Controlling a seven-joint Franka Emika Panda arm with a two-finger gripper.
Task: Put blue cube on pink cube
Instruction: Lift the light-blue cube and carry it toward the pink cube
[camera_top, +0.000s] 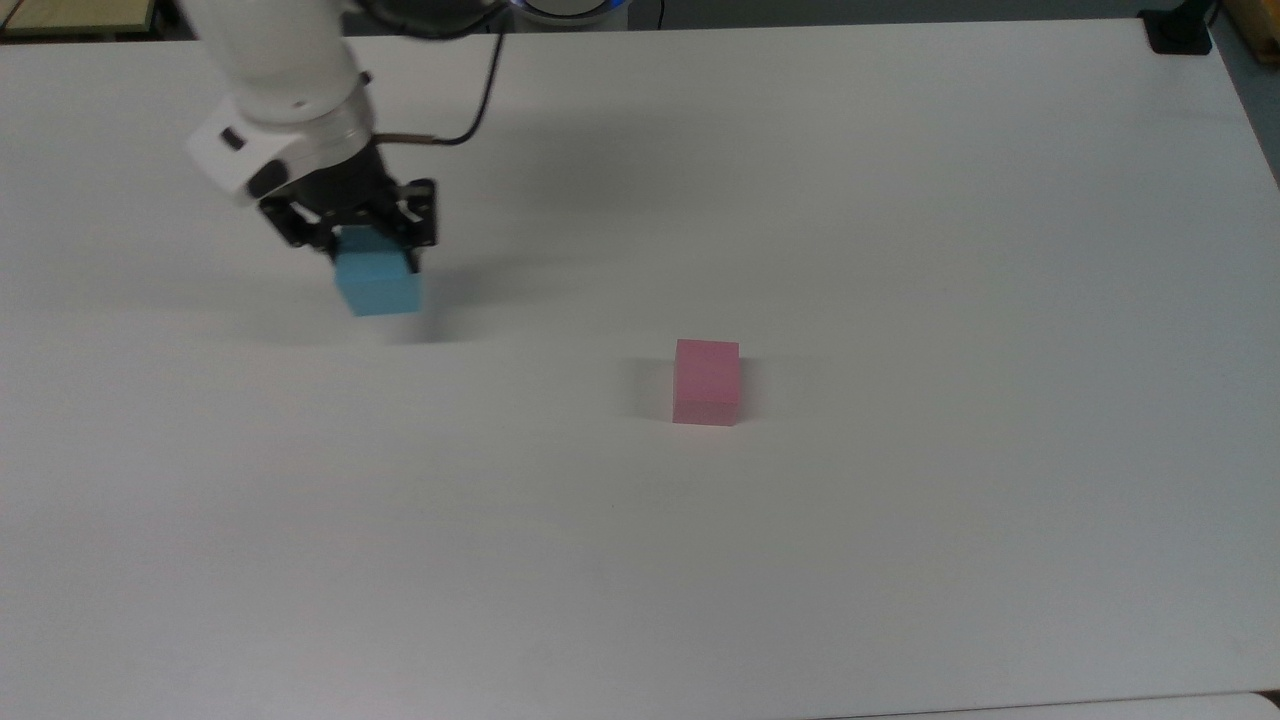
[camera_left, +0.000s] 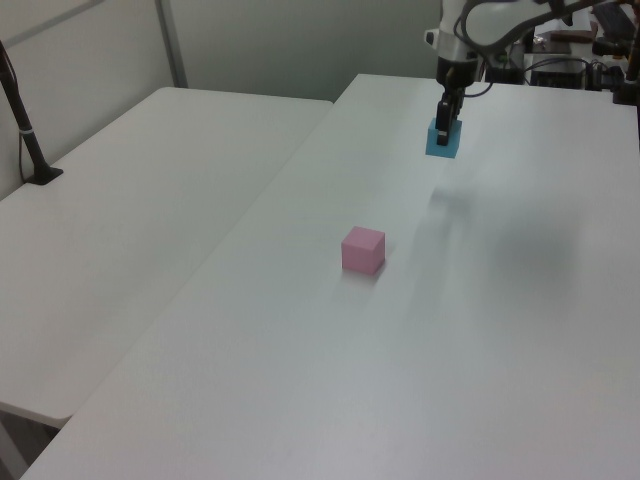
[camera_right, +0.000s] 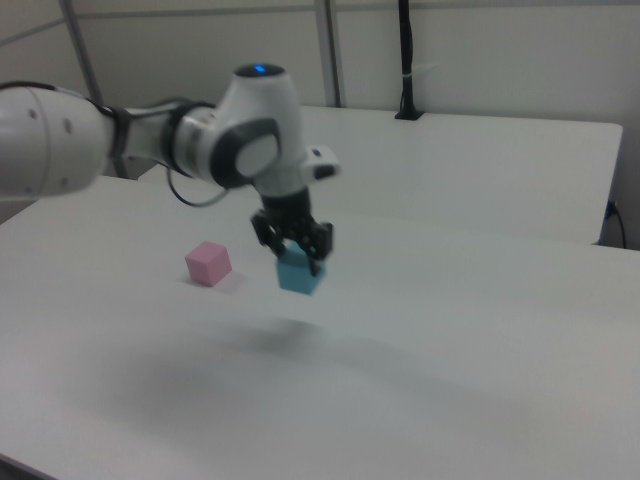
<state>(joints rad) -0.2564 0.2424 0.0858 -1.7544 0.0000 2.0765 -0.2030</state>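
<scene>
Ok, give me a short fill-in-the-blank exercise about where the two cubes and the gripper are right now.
1. The gripper is shut on the ____ cube.
2. That cube hangs ____ the table, its shadow below it.
3. The pink cube rests on the ____.
4. In the top view, the pink cube lies to the held cube's ____.

Missing words: blue; above; table; right

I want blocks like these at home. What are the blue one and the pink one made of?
The blue cube, held off the table between the gripper's fingers, looks like matte foam or soft plastic: flat colour, no shine, no grain. The pink cube on the white table looks the same, pale and dull with plain faces. Foam is a guess; painted wood would look similar.
</scene>
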